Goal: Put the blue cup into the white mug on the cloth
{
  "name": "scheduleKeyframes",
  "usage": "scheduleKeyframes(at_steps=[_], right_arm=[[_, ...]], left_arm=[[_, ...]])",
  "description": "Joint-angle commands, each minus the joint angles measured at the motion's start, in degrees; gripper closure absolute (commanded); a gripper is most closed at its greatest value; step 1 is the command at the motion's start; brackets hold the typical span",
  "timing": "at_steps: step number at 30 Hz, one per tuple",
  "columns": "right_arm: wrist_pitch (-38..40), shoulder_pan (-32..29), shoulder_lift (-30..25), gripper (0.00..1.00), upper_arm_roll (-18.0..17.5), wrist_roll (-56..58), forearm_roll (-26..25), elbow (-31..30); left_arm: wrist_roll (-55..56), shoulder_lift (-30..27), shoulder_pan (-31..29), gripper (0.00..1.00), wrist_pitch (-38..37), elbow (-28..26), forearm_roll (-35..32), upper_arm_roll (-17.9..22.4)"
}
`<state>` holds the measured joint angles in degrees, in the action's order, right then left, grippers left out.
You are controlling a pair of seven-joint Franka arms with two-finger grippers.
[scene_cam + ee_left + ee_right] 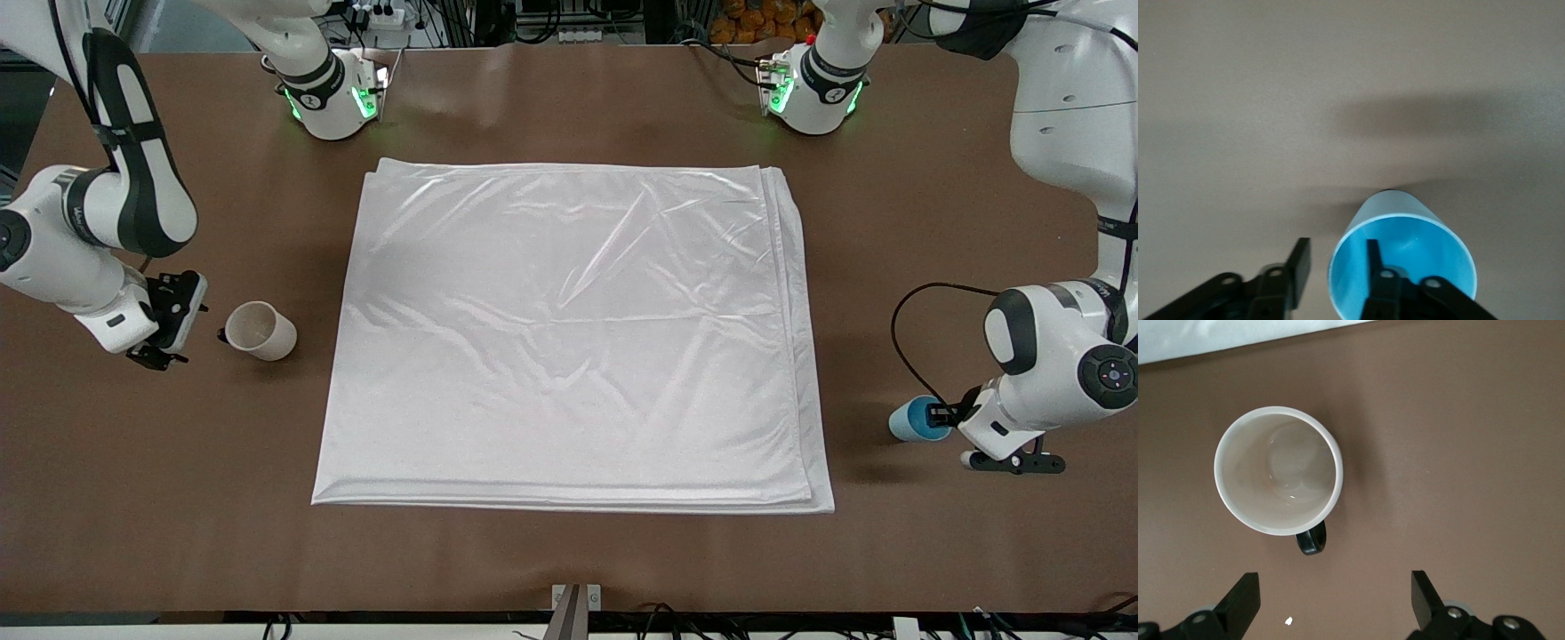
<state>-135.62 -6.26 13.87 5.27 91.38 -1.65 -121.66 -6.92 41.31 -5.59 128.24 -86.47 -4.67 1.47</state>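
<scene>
The left gripper (pixel 944 416) sits low at the left arm's end of the table, closing on the blue cup (pixel 916 420). In the left wrist view one finger (pixel 1373 257) reaches inside the cup's (pixel 1405 257) bright blue mouth and the other finger (pixel 1298 263) is outside, clear of the wall, so the rim is not yet pinched between them. The cup is upright, its mouth turned toward the gripper, and it is well apart from the cloth (pixel 569 338), over bare brown table (pixel 569 560).

The right gripper (pixel 173 316) hovers near the right arm's end of the table, its fingers (pixel 1245 597) spread wide and holding nothing. The white mug (pixel 260 331) stands upright on the table just beside it, between that gripper and the cloth's edge. Seen from the right wrist camera, the mug (pixel 1278 470) is empty, and its small black handle (pixel 1313 540) points toward the open gripper (pixel 1335 600).

The cloth lies flat in the middle of the table, folded in layers with light wrinkles.
</scene>
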Motion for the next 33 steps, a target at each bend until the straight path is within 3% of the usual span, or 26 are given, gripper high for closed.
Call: scheduleKeyframes(at_steps=[1, 3, 15, 24, 33], right_arm=[[-1.22, -0.68, 1.86, 0.0, -0.08, 4.07, 0.68, 0.02], [-1.31, -0.77, 2.22, 0.0, -0.08, 4.33, 0.68, -0.07], [-3.42, -1.21, 4.94, 0.0, -0.08, 9.08, 0.77, -0.33], [-10.71, -1.38, 4.94, 0.0, -0.17, 10.92, 0.77, -6.48], [-10.98, -1.56, 5.03, 0.03, -0.17, 11.54, 0.77, -6.66]], left_arm=[[0.5, 0.88, 0.31, 0.86, 0.17, 1.04, -0.87, 0.02], [0.42, 0.88, 0.32, 1.0, 0.17, 1.04, -0.87, 0.02], [-0.29, 0.62, 0.14, 1.0, 0.17, 1.21, -0.87, 0.02], [-0.38, -0.7, -0.21, 1.0, 0.17, 1.3, -0.78, -0.15], [-0.2, -2.63, -0.3, 1.0, -0.36, 1.3, -0.7, -0.41]])
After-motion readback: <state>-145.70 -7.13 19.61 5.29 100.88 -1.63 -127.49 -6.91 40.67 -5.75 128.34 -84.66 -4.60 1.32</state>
